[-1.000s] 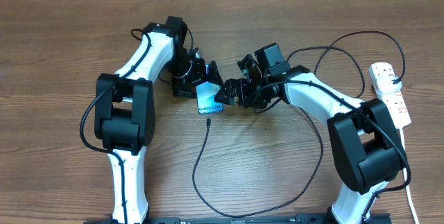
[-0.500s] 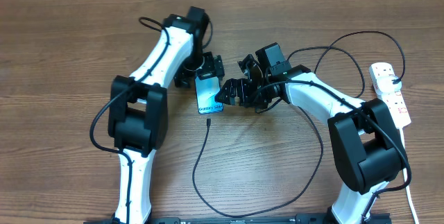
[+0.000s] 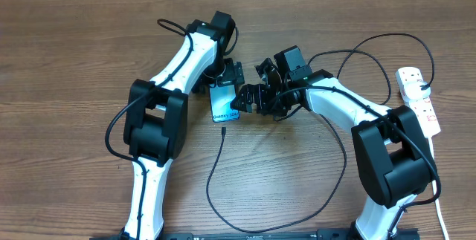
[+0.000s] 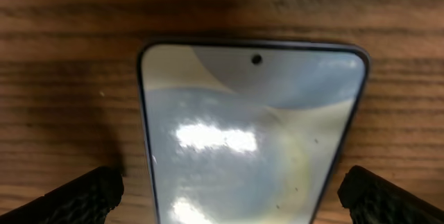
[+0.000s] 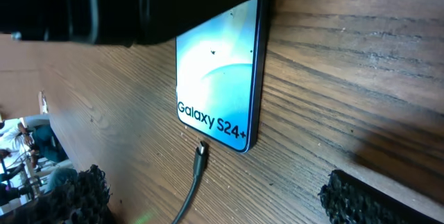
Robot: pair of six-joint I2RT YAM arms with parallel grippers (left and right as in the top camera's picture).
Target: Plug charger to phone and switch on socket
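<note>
The left gripper (image 3: 222, 77) is shifted farther over the phone's (image 3: 224, 107) top end, spread open; the right gripper (image 3: 243, 99) is likewise released.

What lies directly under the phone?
The phone lies flat on the wooden table; nothing shows between them. Its underside is hidden, and the left gripper covers its far end overhead.

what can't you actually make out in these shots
- socket switches: overhead, too small to read on or off
- phone top end: right wrist, covered by the left gripper
- phone bottom edge: left wrist, cut off by the frame
</note>
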